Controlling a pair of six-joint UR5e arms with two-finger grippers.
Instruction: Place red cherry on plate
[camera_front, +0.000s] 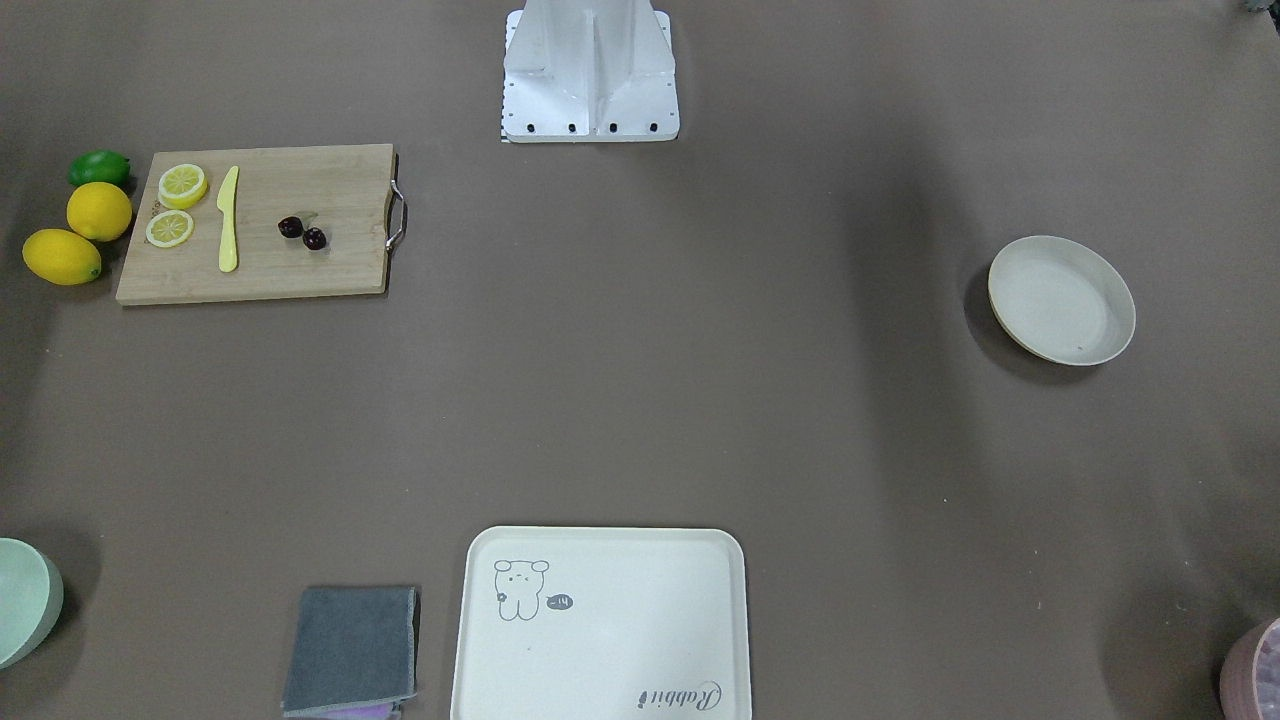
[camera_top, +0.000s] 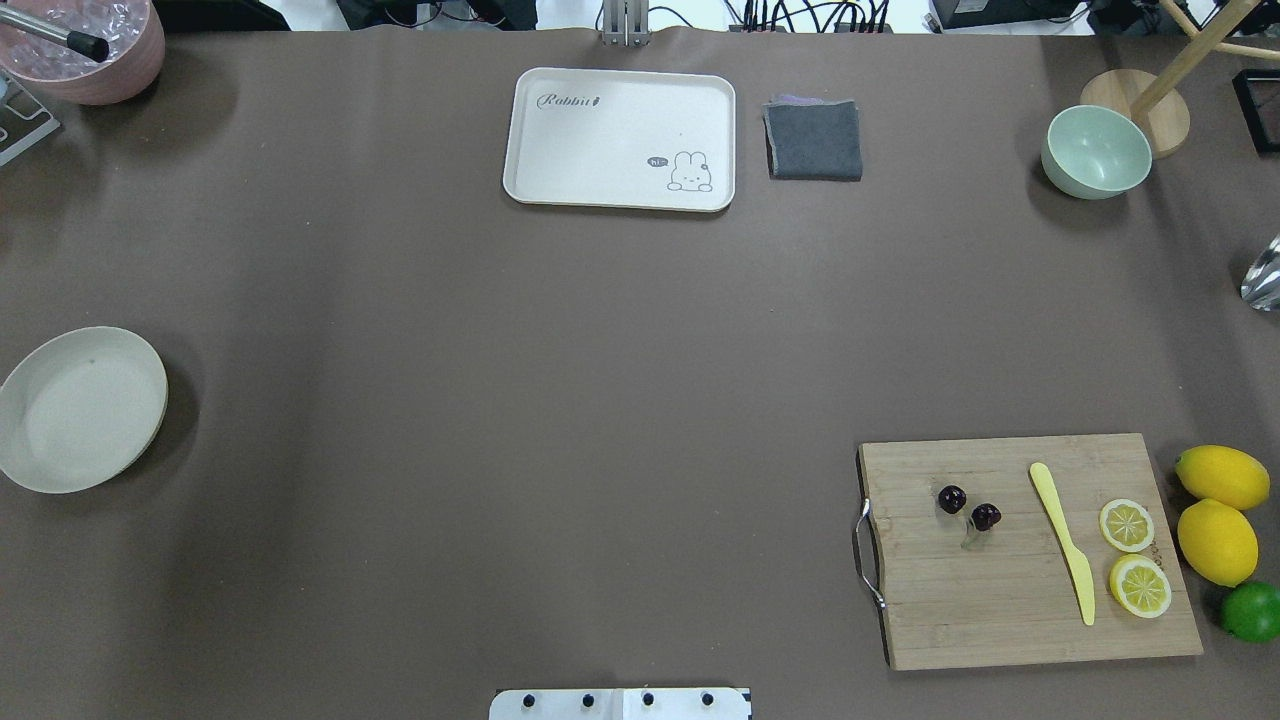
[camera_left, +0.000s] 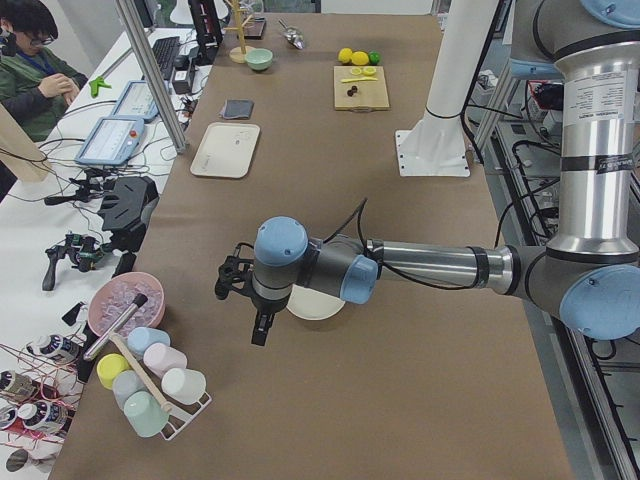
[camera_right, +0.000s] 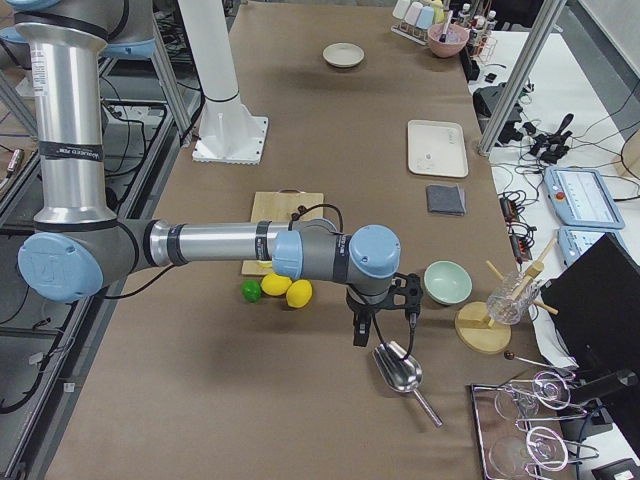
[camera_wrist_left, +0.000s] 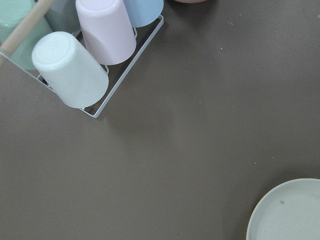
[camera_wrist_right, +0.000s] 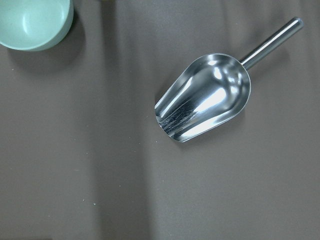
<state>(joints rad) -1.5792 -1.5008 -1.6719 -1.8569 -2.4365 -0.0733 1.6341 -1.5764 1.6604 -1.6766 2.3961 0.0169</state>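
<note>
The red cherry, a pair of small dark maroon fruits on one stem, lies on the wooden cutting board on the robot's right side; it also shows from overhead. Far across the table sits the round cream plate, bare. The left gripper hangs just beyond that plate, pointing down, and its wrist view catches the plate's rim. The right gripper hovers past the lemons, above a metal scoop. Whether either gripper is open or shut, I cannot tell.
The board also holds a yellow knife and two lemon slices. Two lemons and a lime lie beside it. Along the far edge are a rabbit tray, a grey cloth and a green bowl. A cup rack stands near the left gripper.
</note>
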